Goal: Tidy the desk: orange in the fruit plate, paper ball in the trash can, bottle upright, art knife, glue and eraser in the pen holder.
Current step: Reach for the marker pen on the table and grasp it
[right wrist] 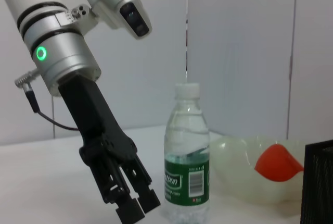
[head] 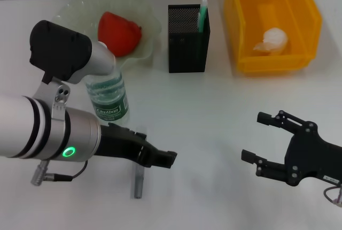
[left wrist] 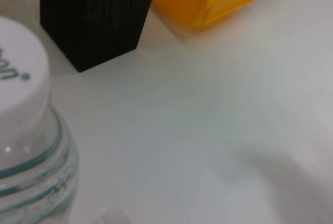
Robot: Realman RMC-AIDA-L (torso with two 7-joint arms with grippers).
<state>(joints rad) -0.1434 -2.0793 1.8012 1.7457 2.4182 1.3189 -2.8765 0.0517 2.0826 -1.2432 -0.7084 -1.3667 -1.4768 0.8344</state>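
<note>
- Hovering low over the worktop (head: 214, 133), the left hand (head: 170, 158) points its fingers down and toward the middle; from the right wrist view those fingers (right wrist: 136, 203) look pressed close together, with nothing between them.
- Right under the left arm lies the glue (head: 138, 183), flat on the worktop, partly hidden by the hand.
- Bottle (head: 108, 99) is standing upright just behind the left arm, white cap (left wrist: 18, 78) up, beside the plate.
- Orange (head: 118, 31) sits in the plate (head: 147, 13) at the back left.
- Holder (head: 187, 40) stands at back centre, and the knife (head: 203, 13) pokes up out of its right corner, white end on top.
- Paper ball (head: 272, 40) rests inside the bin (head: 235, 32) at the back right.
- Right hand (head: 260, 143) hangs at the front right, well apart from everything, its fingers spread wide and holding nothing.
- Eraser: cannot spot it in any view.
</note>
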